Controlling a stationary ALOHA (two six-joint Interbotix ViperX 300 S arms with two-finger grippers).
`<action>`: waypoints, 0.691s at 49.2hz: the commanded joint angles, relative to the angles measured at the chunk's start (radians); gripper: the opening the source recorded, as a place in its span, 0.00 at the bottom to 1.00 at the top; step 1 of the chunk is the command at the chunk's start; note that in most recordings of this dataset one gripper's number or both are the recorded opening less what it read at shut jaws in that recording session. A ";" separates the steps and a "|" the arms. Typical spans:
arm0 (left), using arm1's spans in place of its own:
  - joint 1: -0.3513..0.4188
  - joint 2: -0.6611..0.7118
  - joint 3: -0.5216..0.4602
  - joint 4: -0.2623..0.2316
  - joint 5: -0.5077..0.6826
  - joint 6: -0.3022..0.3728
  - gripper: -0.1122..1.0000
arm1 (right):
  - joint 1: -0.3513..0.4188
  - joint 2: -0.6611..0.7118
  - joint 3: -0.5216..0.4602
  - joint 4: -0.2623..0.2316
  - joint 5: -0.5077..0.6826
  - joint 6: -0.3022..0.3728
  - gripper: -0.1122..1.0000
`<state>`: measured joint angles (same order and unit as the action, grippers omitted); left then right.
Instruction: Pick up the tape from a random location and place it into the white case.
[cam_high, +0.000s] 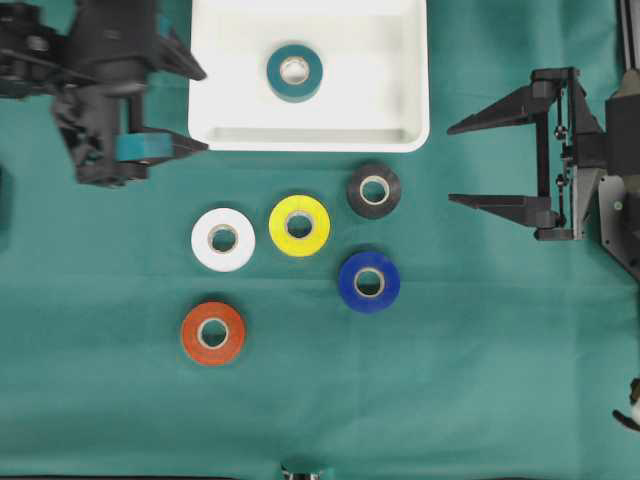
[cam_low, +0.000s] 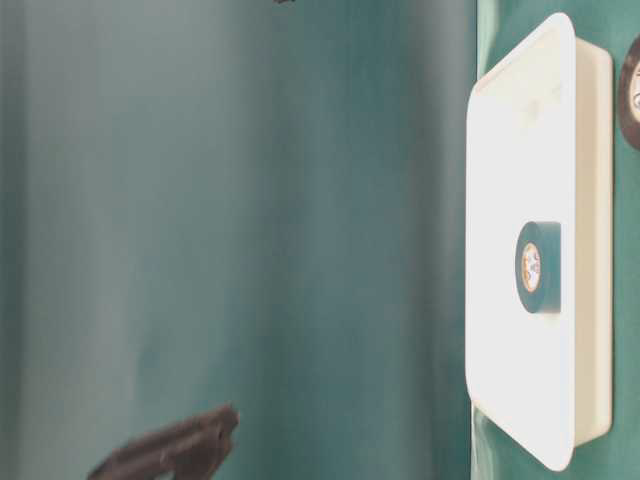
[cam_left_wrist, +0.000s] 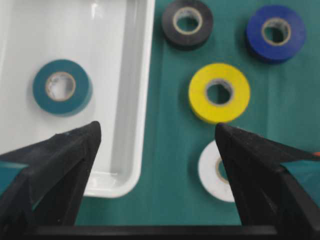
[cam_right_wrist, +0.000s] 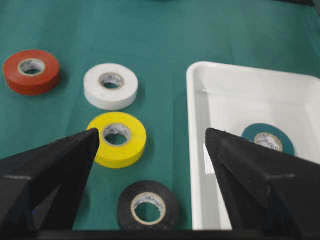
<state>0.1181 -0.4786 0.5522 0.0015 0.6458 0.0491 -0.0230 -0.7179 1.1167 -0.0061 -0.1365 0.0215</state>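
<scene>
Teal tape (cam_high: 294, 73) lies flat near the middle of the white case (cam_high: 400, 135), its cardboard core facing up, so by the look of things one roll is already home while five others wait on the green cloth of the counter (cam_high: 500, 380): the black roll (cam_high: 373, 190) just below the case's lower rim, the yellow roll (cam_high: 299, 225) and white roll (cam_high: 223, 240) side by side beneath it, the blue roll (cam_high: 369, 282) lower right, and the orange roll (cam_high: 213, 333) furthest down. A roll like these should be light, stiff across its width and a little tacky-smooth on the outer wrap; the surest hold is probably across the outer diameter, or with one fingertip dropped into the core. The left claw (cam_high: 185, 110) hangs beside the case's left edge, jaws spread wide and grasping nothing; the right claw (cam_high: 470, 162) rests off to the right, likewise released and empty. The rolls sit close but apart, with yellow nearly hemmed in by white, black and blue, so spread fingers could nudge a neighbour there. The case's raised rim is the one lip to clear.
</scene>
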 joint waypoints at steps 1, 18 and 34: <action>-0.002 -0.081 0.038 0.000 -0.037 0.000 0.99 | 0.002 0.002 -0.029 0.003 -0.003 0.002 0.91; -0.002 -0.331 0.249 -0.006 -0.094 -0.002 0.99 | 0.002 0.002 -0.029 0.005 -0.006 0.003 0.91; -0.002 -0.540 0.526 -0.009 -0.301 -0.003 0.99 | 0.002 0.002 -0.029 0.006 -0.005 0.003 0.91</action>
<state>0.1181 -0.9817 1.0339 -0.0046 0.4050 0.0476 -0.0215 -0.7179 1.1152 -0.0046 -0.1365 0.0230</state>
